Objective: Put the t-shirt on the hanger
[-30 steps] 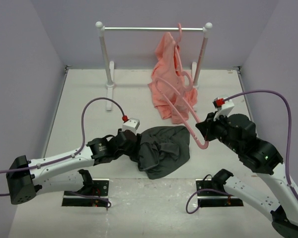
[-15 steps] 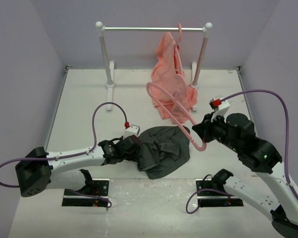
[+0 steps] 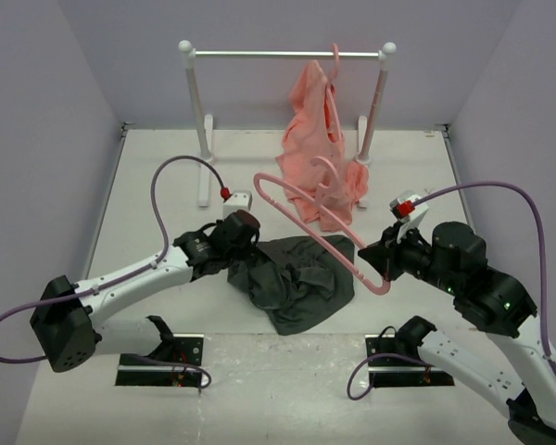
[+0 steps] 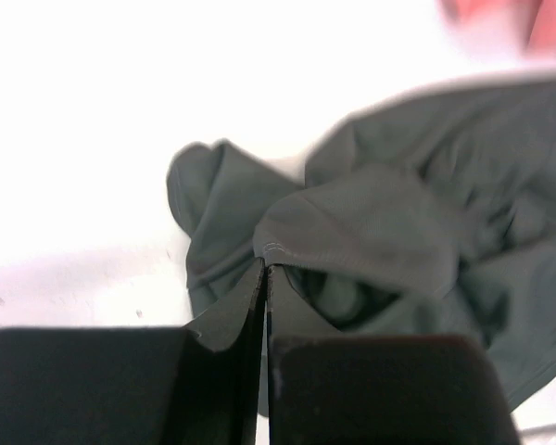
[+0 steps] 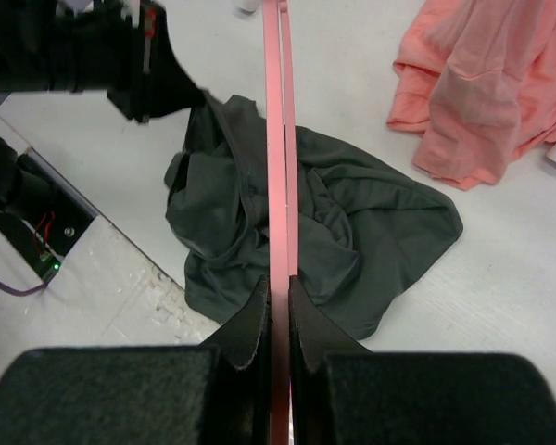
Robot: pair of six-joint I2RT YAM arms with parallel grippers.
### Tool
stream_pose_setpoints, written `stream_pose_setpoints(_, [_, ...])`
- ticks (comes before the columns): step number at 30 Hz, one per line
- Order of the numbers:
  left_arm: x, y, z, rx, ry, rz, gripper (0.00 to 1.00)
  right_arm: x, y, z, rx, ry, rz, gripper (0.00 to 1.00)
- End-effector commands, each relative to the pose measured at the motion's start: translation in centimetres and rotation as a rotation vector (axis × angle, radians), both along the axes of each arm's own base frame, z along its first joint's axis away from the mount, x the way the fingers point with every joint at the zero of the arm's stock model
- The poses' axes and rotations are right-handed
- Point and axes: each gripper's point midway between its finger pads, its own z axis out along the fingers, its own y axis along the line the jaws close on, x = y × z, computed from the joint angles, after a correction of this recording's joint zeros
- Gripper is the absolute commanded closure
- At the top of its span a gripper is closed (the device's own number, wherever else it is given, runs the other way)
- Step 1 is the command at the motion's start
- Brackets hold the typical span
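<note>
The dark grey t-shirt (image 3: 296, 278) lies crumpled on the table between the arms. My left gripper (image 3: 242, 239) is at its left edge, shut on a hemmed fold of the t-shirt (image 4: 380, 222), which is pulled up a little there; in the left wrist view the gripper (image 4: 264, 271) has its jaws pressed together on the cloth. My right gripper (image 3: 382, 266) is shut on the pink hanger (image 3: 375, 286), which stretches left and away over the t-shirt. In the right wrist view the gripper (image 5: 278, 286) clamps the hanger (image 5: 278, 139) edge-on above the t-shirt (image 5: 371, 213).
A white clothes rack (image 3: 287, 54) stands at the back of the table. A salmon-pink garment (image 3: 315, 120) hangs from it on another hanger and pools on the table (image 5: 482, 83) behind the t-shirt. Purple walls close in both sides.
My left gripper has shut on the t-shirt's left edge and lifted it slightly away from me. The right arm has swung the hanger's far end leftward, over the t-shirt.
</note>
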Motion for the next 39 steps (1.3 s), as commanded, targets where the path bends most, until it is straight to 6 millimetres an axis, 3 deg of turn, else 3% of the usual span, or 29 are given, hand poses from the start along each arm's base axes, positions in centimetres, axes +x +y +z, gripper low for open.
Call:
stream_pose_setpoints(1, [4.4, 0.2, 6.1, -0.050, -0.120, 0.036, 1.00, -2.1, -0.3, 2.5, 0.023, -0.062, 0.091, 1.00])
stream_pose_setpoints(2, [5.6, 0.1, 7.6, -0.064, -0.142, 0.039, 1.00, -2.7, -0.5, 2.6, 0.013, -0.049, 0.106, 1.00])
stream_pose_setpoints(5, [7.5, 0.2, 8.7, -0.050, -0.145, 0.044, 1.00, -3.5, -0.8, 2.0, -0.022, -0.007, 0.128, 1.00])
stream_pose_setpoints(10, [10.6, -0.1, 9.0, -0.066, -0.144, 0.058, 1.00, -4.8, -1.1, 1.6, -0.025, 0.036, 0.153, 1.00])
stream_pose_setpoints(20, [13.9, -0.8, 9.0, -0.074, -0.154, 0.092, 1.00, -6.0, -0.6, -0.2, 0.002, 0.105, 0.184, 1.00])
stream_pose_setpoints(31, [12.0, -2.3, 10.8, -0.195, -0.155, 0.017, 1.00, -0.8, 2.1, -2.3, 0.004, 0.076, 0.111, 1.00])
stream_pose_setpoints(35, [11.2, -2.4, 12.5, -0.232, -0.181, -0.009, 1.00, 0.7, 3.3, -2.8, 0.021, 0.062, 0.104, 1.00])
stream_pose_setpoints(39, [9.4, -4.3, 15.0, -0.249, -0.217, -0.101, 1.00, 1.9, 5.0, -2.7, 0.088, 0.035, 0.117, 1.00])
